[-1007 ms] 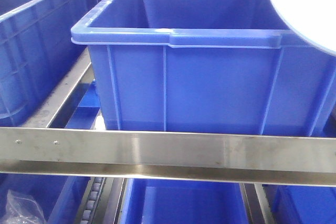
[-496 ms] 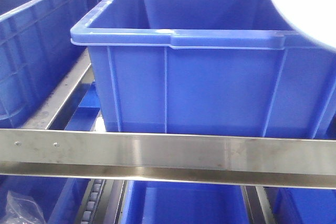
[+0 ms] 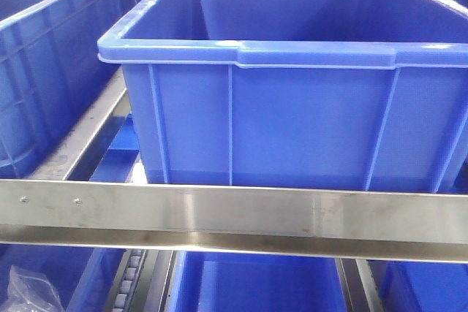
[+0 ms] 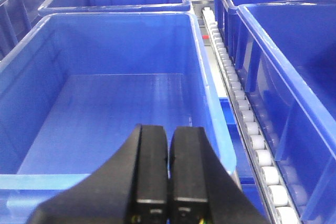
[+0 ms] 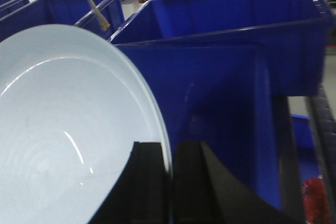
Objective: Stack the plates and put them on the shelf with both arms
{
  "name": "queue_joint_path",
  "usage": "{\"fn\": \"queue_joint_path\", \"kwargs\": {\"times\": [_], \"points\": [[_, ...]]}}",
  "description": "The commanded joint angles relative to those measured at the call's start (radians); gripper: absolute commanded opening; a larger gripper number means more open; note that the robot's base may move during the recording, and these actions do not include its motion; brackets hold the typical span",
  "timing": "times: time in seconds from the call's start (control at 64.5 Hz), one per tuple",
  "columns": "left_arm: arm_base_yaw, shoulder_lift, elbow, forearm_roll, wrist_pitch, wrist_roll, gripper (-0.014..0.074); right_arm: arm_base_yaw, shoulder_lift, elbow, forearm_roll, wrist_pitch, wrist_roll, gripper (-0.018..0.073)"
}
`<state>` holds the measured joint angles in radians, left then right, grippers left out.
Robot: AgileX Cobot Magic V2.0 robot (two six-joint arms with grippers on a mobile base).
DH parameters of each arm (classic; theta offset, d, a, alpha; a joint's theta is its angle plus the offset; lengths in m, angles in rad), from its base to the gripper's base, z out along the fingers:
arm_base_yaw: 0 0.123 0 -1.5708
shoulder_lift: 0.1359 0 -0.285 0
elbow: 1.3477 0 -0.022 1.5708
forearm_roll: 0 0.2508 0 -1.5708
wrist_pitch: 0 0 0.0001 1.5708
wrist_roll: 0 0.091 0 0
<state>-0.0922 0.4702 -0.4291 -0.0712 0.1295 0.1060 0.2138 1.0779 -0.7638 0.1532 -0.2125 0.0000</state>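
Pale plate (image 5: pixel 58 129) pinched at its rim by right gripper (image 5: pixel 170 182); left gripper (image 4: pixel 168 182) closed, empty

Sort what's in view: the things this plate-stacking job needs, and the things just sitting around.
Needed for the job:
- plate, its rim clamped by the right gripper
- shelf, its steel front rail
- left gripper, shut and empty

Just sitting around:
- big blue crate behind the rail
- roller track between crates
- clear plastic bag at lower left
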Motion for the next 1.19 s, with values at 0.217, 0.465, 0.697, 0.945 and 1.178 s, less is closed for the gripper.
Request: {"fn": "queue_joint_path", "kwargs": {"times": [0.217, 0.465, 0.697, 0.945, 1.178], "points": [[0.000, 0.005, -0.029, -0.010, -0.089, -0.006, 0.0083, 0.012, 0.307, -0.170, -0.017, -0.258, 0.000, 0.0120], [0.000, 0.005, -0.029, -0.010, -0.089, -0.006, 0.0083, 0.015, 0.336, -0.197, -0.019, -0.222, 0.006, 0.0421], [0.000, 0.005, -0.029, -0.010, -0.089, -0.006, 0.0083, 0.015, 0.330, -0.194, -0.019, -0.220, 0.000, 0.0375], [0.000, 0.005, -0.029, -0.010, -0.089, -0.006, 0.0083, -0.017, 0.222, -0.083, -0.027, -0.165, 0.000, 0.0082], [0.000, 0.005, -0.029, -0.010, -0.089, -0.006, 0.0083, -0.137, -0.005, 0.160, -0.048, -0.133, 0.000, 0.0055]]}}
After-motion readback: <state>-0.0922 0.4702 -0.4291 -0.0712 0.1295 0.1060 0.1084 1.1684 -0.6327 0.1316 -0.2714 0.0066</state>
